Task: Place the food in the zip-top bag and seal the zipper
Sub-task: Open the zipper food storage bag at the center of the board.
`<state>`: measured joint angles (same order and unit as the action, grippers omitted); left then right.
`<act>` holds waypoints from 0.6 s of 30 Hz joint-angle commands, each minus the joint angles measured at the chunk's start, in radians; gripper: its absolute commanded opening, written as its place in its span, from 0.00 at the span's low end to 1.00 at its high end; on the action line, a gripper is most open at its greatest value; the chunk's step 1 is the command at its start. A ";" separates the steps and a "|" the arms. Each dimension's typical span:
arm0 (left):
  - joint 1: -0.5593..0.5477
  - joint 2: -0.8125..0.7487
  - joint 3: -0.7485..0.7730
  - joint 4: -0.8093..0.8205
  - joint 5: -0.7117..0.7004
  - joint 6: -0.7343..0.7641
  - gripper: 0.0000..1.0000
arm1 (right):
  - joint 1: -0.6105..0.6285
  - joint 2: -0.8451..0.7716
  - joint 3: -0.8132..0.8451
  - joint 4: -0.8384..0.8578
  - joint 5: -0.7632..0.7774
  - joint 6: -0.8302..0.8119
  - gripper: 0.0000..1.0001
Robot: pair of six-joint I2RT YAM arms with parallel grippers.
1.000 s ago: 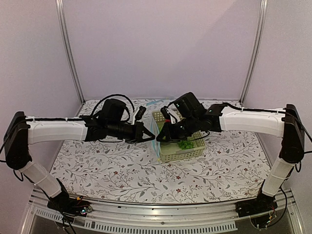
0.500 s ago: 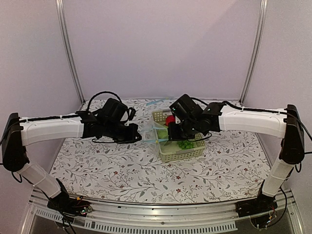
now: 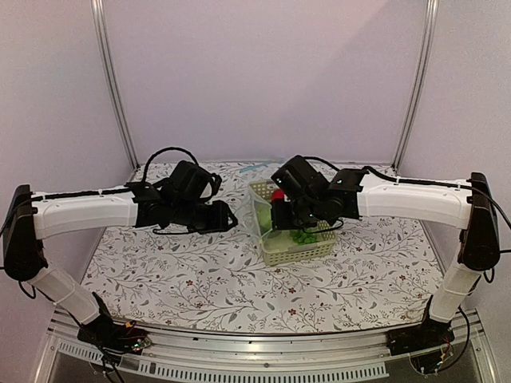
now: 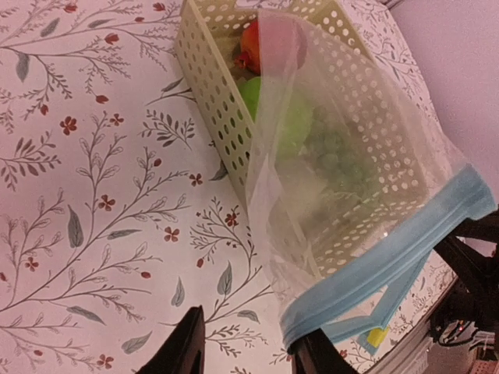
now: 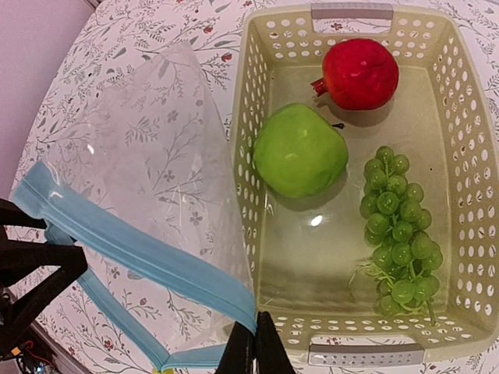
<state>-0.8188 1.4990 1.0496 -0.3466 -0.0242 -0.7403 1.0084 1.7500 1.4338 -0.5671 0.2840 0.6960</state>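
Note:
The clear zip-top bag (image 5: 148, 164) hangs empty beside the left wall of the basket (image 5: 366, 343). My right gripper (image 5: 253, 347) is shut on its light blue zipper (image 5: 148, 249) at one end of the mouth. My left gripper (image 4: 248, 351) is open; the zipper (image 4: 405, 241) rests against its right finger (image 4: 312, 354). The red pomegranate (image 5: 361, 72) and the green apple (image 5: 300, 149) lie in the basket, outside the bag. In the top view, the left gripper (image 3: 229, 217) and right gripper (image 3: 275, 215) flank the bag (image 3: 261, 217).
The pale green perforated basket (image 3: 299, 251) stands mid-table and also holds a bunch of green grapes (image 5: 398, 234). A floral cloth (image 3: 200, 271) covers the table. Metal frame posts (image 3: 112, 80) stand at the back corners.
My left gripper has drawn back to the left, away from the bag's mouth. My right gripper has shifted slightly right at the basket's left end, still holding the zipper.

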 commanded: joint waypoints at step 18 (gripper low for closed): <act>0.027 -0.015 -0.030 0.028 0.028 0.001 0.00 | 0.002 0.052 0.042 -0.001 -0.088 0.014 0.00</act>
<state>-0.8139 1.4990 1.0309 -0.2604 0.0406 -0.7490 1.0199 1.7657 1.4635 -0.5747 0.2485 0.6960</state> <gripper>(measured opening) 0.008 0.006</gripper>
